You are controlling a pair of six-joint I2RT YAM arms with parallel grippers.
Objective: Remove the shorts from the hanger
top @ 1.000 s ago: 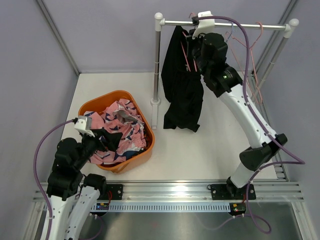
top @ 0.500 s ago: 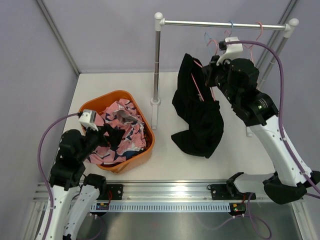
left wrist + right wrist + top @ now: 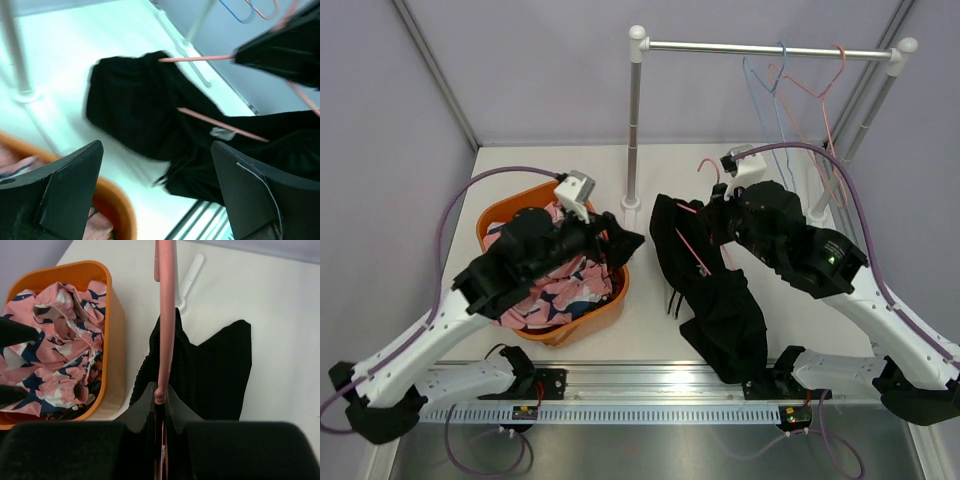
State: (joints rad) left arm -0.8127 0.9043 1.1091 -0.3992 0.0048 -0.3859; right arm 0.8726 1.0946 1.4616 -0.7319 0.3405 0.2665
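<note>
The black shorts (image 3: 720, 300) hang on a pink hanger (image 3: 692, 255) and slump onto the table at centre front. My right gripper (image 3: 720, 215) is shut on the hanger's neck (image 3: 165, 315), with the shorts (image 3: 215, 375) draped below it. My left gripper (image 3: 625, 245) is open and empty just left of the shorts, its jaws wide apart facing the black cloth (image 3: 135, 105) and the hanger bar (image 3: 220, 122). The pink, navy and white shorts (image 3: 565, 285) lie in the orange basket (image 3: 500, 210). I cannot make out the orange camouflage shorts.
The clothes rack's rail (image 3: 770, 48) crosses the back, with its left post (image 3: 633, 120) standing between basket and shorts. An empty blue hanger (image 3: 772, 100) and an empty pink hanger (image 3: 825, 90) hang at its right end. The basket's rim (image 3: 117, 210) lies under my left gripper.
My right arm has carried the hanger with the black shorts off the rail, down and forward to the table. My left arm has lifted from the basket and swung right towards the shorts.
</note>
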